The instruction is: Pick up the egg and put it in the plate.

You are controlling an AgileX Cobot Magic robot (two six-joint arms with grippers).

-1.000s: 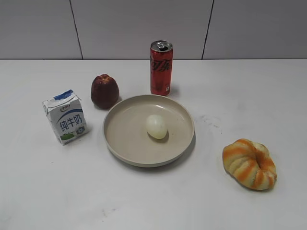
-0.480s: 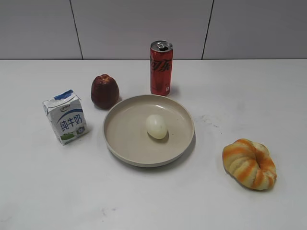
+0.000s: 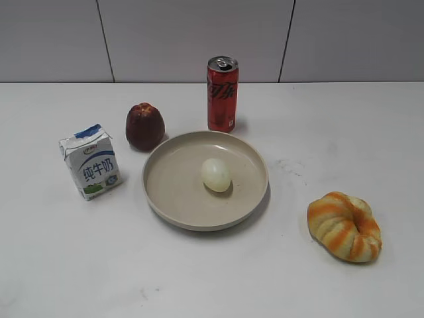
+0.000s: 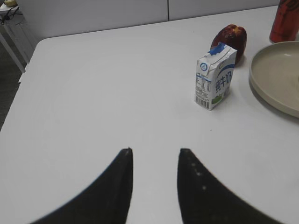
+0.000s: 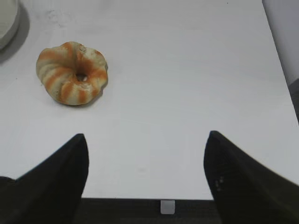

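The pale cream egg lies inside the large beige plate at the middle of the table in the exterior view. The plate's rim also shows at the right edge of the left wrist view and at the top left corner of the right wrist view. My left gripper is open and empty over bare table, well left of the plate. My right gripper is wide open and empty near the table's front edge, right of the plate. Neither gripper shows in the exterior view.
A white milk carton stands left of the plate, a dark red apple behind it and a red cola can behind the plate. An orange-striped bread ring lies at the right. The table's front edge is below my right gripper.
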